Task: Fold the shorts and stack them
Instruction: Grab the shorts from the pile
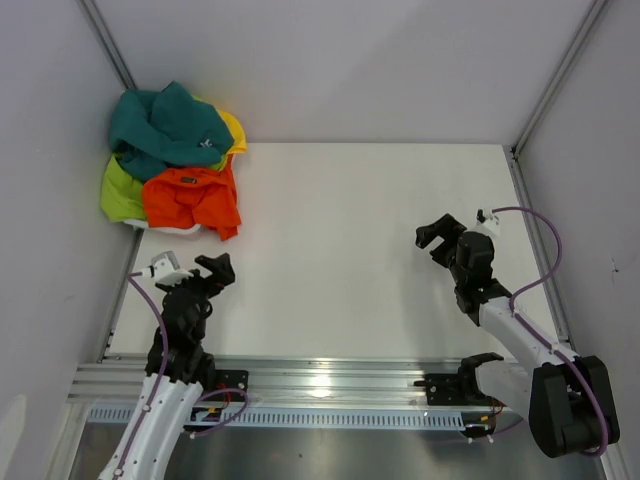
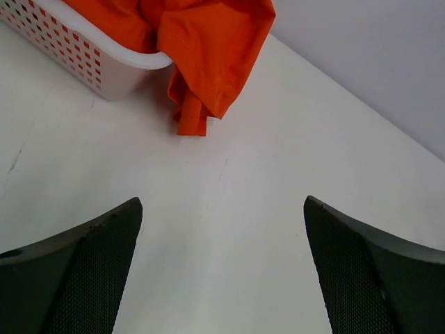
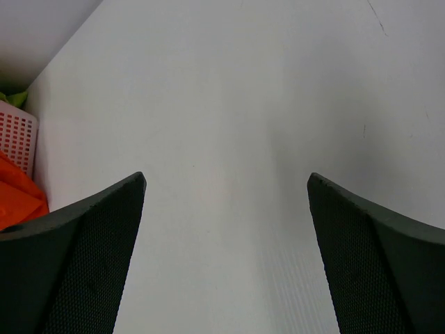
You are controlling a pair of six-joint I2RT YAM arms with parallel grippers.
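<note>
The shorts lie heaped in a white basket (image 1: 160, 229) at the far left corner. The teal pair (image 1: 165, 125) is on top, the orange pair (image 1: 190, 198) hangs over the basket's front rim, the lime green pair (image 1: 118, 190) is at the left, and a yellow edge (image 1: 236, 133) shows at the right. The orange shorts (image 2: 208, 49) also hang over the basket (image 2: 83, 59) in the left wrist view. My left gripper (image 1: 220, 268) is open and empty, just in front of the basket. My right gripper (image 1: 437, 233) is open and empty, over the table's right side.
The white table (image 1: 340, 250) is walled in by grey panels at the left, back and right. A metal rail (image 1: 320, 380) runs along the near edge by the arm bases. The basket's corner (image 3: 15, 132) and a bit of orange fabric (image 3: 21, 195) show in the right wrist view.
</note>
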